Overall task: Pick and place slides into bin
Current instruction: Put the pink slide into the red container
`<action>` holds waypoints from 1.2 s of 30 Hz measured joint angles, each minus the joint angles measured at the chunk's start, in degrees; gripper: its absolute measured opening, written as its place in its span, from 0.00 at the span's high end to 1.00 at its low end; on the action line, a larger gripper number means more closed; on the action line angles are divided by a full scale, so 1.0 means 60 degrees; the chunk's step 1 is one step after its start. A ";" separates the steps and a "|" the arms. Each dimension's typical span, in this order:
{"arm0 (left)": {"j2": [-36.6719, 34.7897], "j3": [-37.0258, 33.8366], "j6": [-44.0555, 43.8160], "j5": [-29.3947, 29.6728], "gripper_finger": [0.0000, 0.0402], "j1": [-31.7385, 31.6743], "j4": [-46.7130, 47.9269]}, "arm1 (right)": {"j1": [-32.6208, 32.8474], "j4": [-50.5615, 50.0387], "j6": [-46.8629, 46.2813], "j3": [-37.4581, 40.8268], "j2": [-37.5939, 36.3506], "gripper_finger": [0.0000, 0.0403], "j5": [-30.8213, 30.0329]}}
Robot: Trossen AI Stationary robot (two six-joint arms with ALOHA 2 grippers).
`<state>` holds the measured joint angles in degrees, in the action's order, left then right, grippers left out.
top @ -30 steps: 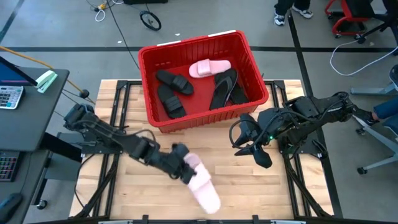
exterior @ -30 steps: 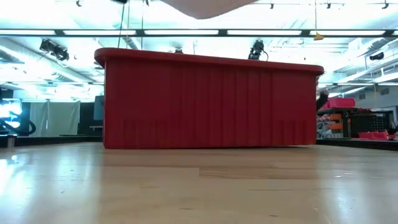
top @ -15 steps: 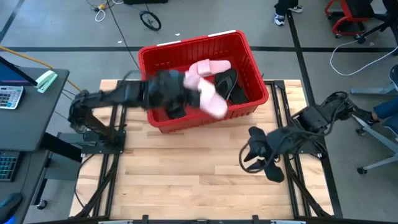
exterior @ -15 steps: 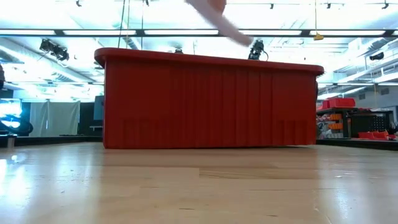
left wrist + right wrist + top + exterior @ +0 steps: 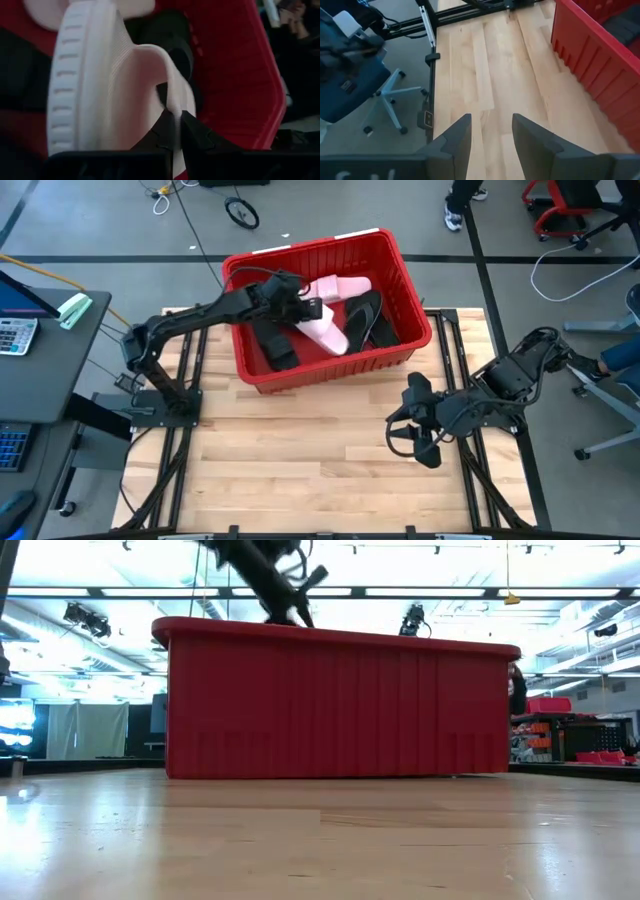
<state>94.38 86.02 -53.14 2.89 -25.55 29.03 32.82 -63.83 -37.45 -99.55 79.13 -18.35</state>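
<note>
Left end effector [image 5: 306,308] over bin [image 5: 412,305], apparently pinching pink slide [image 5: 325,328].

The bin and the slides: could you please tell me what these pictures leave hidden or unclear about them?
- Low view: the bin wall hides every slide inside.
- High view: the left tool, shut on a pink slide, covers part of the black slides; their count stays unsure.
- Left wrist view: the held slide covers part of the frame, hiding some of the bin floor.
- Right tool: open over bare table.

Left gripper [image 5: 306,308] outstretched, fingers pinched together; right gripper [image 5: 405,442] raised, fingers spread.
</note>
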 joint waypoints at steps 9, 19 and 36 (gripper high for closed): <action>0.0662 -0.1466 -0.0038 -0.0773 0.96 -0.0751 -0.1890 | 0.0000 -0.0089 0.0011 0.0000 0.0000 0.63 -0.0028; 0.1378 -0.1479 0.1121 -0.1037 0.95 -0.1052 -0.2439 | -0.0004 -0.0087 -0.0006 0.0000 0.0000 0.63 -0.0535; 0.1449 -0.1264 0.0457 -0.1100 0.54 -0.1143 -0.2538 | -0.0011 -0.0076 -0.0097 0.0000 -0.0014 0.63 -0.1436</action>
<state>103.08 78.43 -50.40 -3.71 -32.41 13.80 32.75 -64.29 -38.03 -99.55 79.05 -26.96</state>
